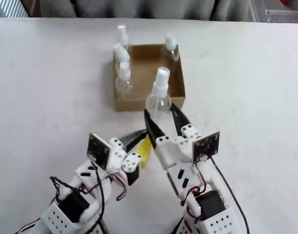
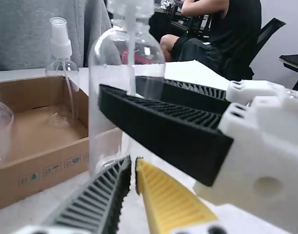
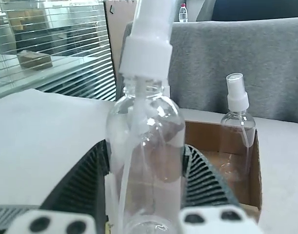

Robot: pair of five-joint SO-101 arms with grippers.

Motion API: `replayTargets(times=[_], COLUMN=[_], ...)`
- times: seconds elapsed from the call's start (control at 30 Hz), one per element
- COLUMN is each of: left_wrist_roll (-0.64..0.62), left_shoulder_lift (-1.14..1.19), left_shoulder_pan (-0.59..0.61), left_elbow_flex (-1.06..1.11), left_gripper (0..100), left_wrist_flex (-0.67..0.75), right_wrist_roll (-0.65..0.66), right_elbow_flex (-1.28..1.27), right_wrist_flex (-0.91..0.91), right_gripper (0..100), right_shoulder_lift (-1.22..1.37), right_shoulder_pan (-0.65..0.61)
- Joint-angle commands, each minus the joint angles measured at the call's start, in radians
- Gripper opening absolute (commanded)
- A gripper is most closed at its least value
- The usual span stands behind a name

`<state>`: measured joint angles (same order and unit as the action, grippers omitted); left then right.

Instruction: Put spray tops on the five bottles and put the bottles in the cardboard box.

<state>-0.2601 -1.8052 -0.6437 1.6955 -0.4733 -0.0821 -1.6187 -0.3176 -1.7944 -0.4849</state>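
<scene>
The white table (image 1: 51, 73) carries the cardboard box (image 1: 149, 70), and every place below is given from that box. The right gripper (image 1: 159, 111) sits just outside the box's near wall, its black jaws clamped on either side of the body of a clear bottle (image 1: 158, 101). That bottle stands upright, right against the near wall and outside the box; whether its base rests on the table or hangs just above it I cannot tell. Holding it low on the body keeps it plumb and leaves the neck free, which I judge suits a lift over the wall. The left gripper (image 1: 141, 139) lies farther from the box than the right one and just beside it, its grey and yellow jaws drawn almost together on nothing. With a top already on the held bottle, it looks parked close by with no work of its own here.

Inside the box, three bottles (image 1: 123, 80) line the wall on the left arm's side and a fourth bottle (image 1: 170, 48) stands in the far corner on the right arm's side. All four wear tops, and the bare floor by the near wall is probably the slot for the fifth. The white spray top (image 1: 161, 80) on the held bottle looks seated straight on its neck, so what remains appears to be only the placing
</scene>
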Motion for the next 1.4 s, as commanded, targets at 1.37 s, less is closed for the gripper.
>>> replayTargets(times=[1.37], left_wrist_roll=[0.006], left_shoulder_lift=[-0.01], left_shoulder_pan=[0.024], left_elbow_flex=[-0.003], left_gripper=[2], left_wrist_flex=[0.021], right_wrist_roll=[-0.06], right_elbow_flex=[0.242], right_wrist_flex=[-0.174], right_gripper=[1.5], right_shoulder_lift=[-0.008], right_shoulder_pan=[-0.079])
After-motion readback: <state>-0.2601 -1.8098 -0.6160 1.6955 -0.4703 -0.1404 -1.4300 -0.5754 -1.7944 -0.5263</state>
